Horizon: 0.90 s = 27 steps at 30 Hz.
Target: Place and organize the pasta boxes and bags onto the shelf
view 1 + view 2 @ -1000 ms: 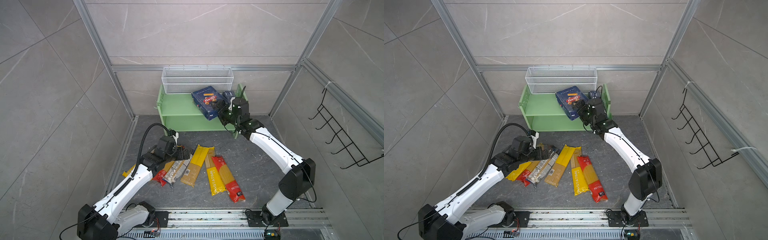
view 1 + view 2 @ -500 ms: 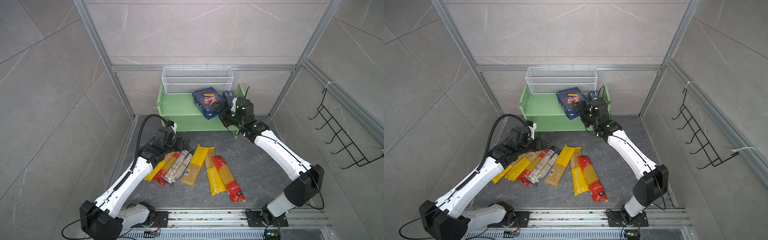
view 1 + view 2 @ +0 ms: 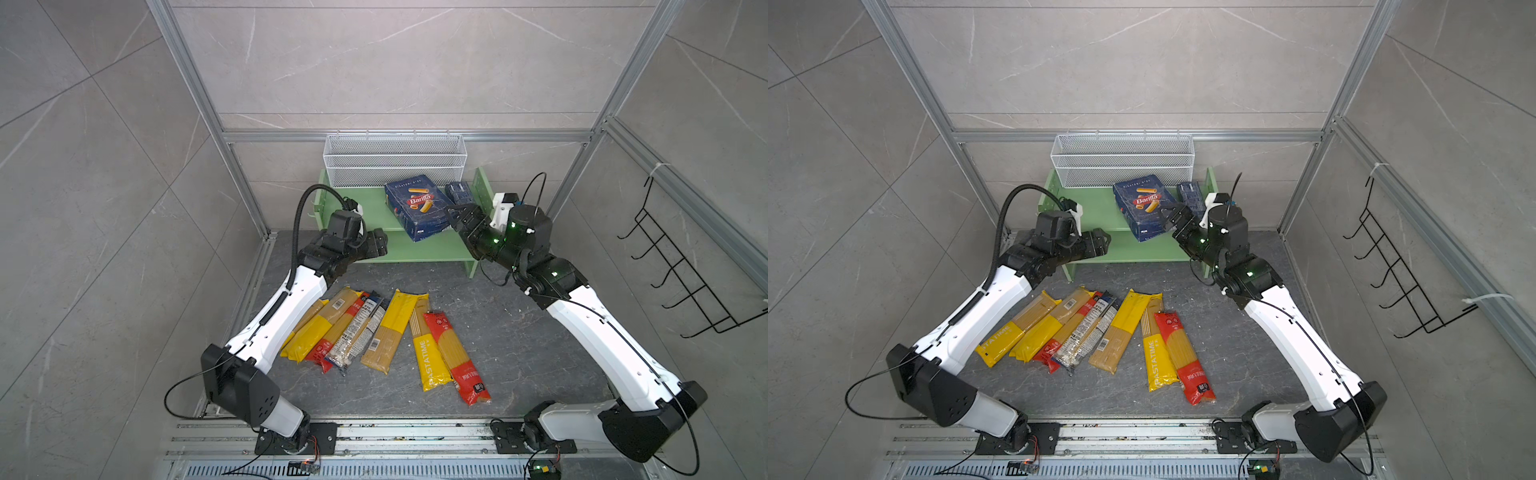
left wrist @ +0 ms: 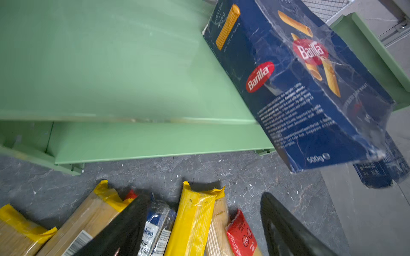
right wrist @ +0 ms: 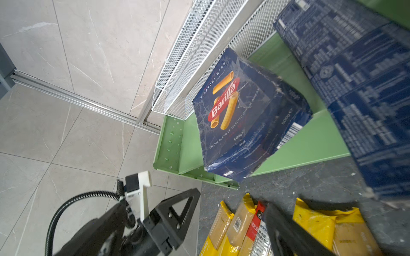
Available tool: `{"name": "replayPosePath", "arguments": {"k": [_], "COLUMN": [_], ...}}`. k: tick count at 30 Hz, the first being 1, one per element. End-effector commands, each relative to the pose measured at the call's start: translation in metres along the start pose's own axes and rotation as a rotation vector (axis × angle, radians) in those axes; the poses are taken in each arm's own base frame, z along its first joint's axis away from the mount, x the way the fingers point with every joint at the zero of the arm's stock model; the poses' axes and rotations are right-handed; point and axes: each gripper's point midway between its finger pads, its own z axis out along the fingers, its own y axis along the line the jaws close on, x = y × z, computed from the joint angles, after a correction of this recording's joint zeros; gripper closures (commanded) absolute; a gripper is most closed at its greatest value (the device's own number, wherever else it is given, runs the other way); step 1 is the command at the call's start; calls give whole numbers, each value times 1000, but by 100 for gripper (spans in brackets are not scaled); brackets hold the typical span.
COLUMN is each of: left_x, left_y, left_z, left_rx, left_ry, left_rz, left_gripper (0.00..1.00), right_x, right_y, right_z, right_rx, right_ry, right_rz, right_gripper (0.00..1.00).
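blue cardboard was all that sat on the green shelf [image 3: 365, 210] at this point. the wide barilla box [image 3: 417, 208] lay skewed on the upper tier with one creased, glossy film-wrapped corner hanging over the front edge, and the narrow box [image 3: 459, 193] was tucked just beside it at the shelf's right end. what changed over the last second: the right gripper [image 3: 459, 214] had backed a little off the barilla box, jaws wide apart and empty, so that looked to me like a finished drop-off. the left gripper [image 3: 376, 245] had lifted off the spaghetti bags [image 3: 395, 324] and swung up to the shelf front, jaws narrowing but still apart with nothing between them. so no bag had gone up yet. they all lay fanned out on the dark stone-look floor [image 3: 519, 332], long slim crinkly plastic sleeves, probably slippery and bendy to grab. the box likely needs a straightening nudge too.
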Motion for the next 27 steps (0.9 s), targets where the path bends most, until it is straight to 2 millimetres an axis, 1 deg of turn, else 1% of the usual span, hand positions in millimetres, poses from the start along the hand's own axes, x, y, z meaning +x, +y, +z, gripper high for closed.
{"name": "replayPosePath", "arguments": {"k": [1,3,7,10,13,16,19,23,27], "left_x": [-37,-51,-77,-92,-101,-106,-105,-101,-100], "left_y": [-7,-8,-7,-8,-7,-5,-6,-13,-22], "left_z": [8,18,36,48,61,72,83,98,108], "left_rx": [-18,-44,-106,-120,-133,-149,-127,-78,-23], "left_ry": [-85,-105,-137,-152,-150,-149,-140,-126,-128], "left_rz": [35,45,83,98,111,125,115,96,71], "left_gripper": [24,27,28,29,29,29,30,31,31], "right_x": [5,10,21,21,19,17,17,19,20], "right_y": [-16,-22,-32,-34,-34,-34,-36,-44,-53], "right_z": [-11,-14,-24,-34,-42,-47,-47,-42,-35], "right_rx": [64,61,43,46,50,50,58,68,73], "right_ry": [4,7,15,3,-11,-20,-22,-15,0], "right_rz": [-81,-92,-117,-148,-182,-205,-215,-214,-193], "right_gripper": [1,1,1,0,0,1,0,1,0]}}
